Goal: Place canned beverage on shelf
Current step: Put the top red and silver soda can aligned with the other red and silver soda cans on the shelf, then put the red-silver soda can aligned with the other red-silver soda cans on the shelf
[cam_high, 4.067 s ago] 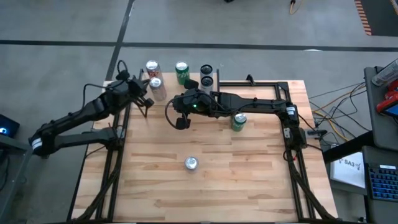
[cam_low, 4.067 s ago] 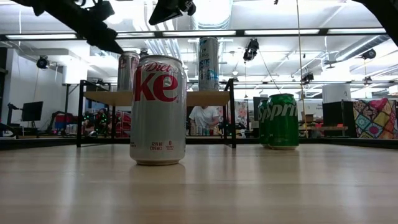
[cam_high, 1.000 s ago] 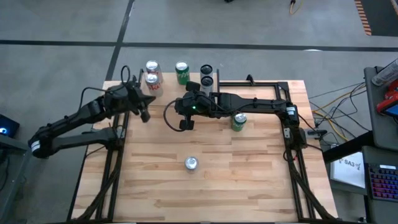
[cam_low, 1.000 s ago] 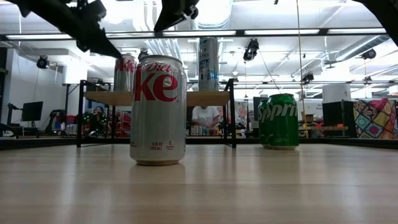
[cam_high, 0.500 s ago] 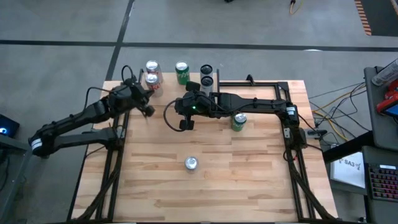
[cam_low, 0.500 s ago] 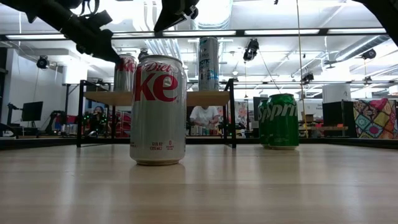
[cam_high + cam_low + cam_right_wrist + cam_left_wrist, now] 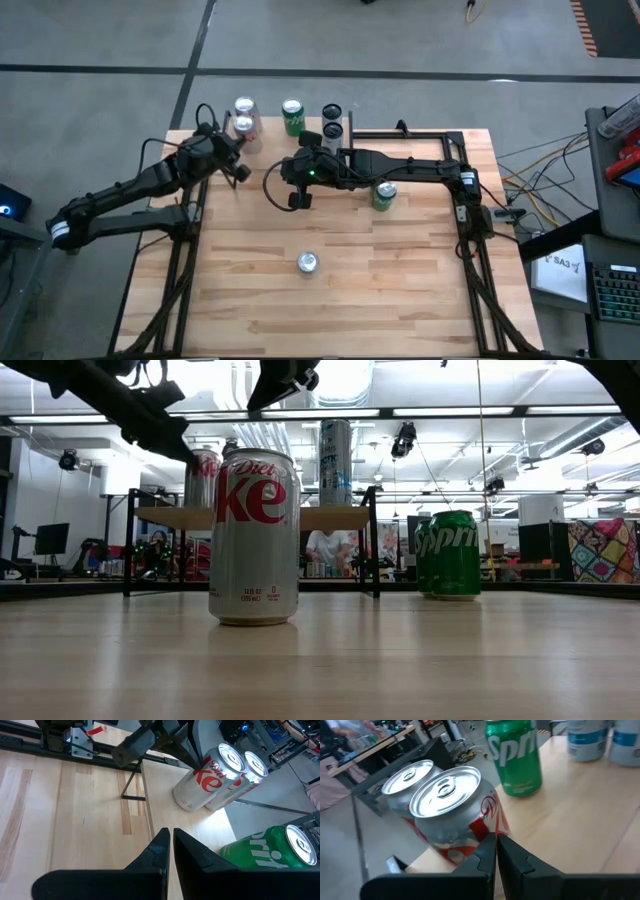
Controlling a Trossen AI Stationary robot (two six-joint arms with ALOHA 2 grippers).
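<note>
Two silver-and-red Diet Coke cans [image 7: 242,115] stand touching each other at the left end of the small raised light-wood shelf on thin black metal legs [image 7: 580,815], at about eleven o'clock on your overhead view of the table. Your left gripper [image 7: 238,170] sits just beside the nearer of those two cans, its dark fingers [image 7: 492,857] pressed together with nothing between them, tips right at that can's side. Further along the shelf you have a green Sprite can [image 7: 292,114] and two tall white cans with blue labels [image 7: 332,120]. Your right gripper [image 7: 296,197] hangs over the middle of the large wooden tabletop [image 7: 400,290], just short of the shelf, its fingers [image 7: 165,852] likewise closed together and empty. A second green Sprite can [image 7: 384,195] stands on the tabletop at about two o'clock, beside the right arm. One more silver Diet Coke can [image 7: 308,262] stands alone near the table's centre, toward six o'clock.
</note>
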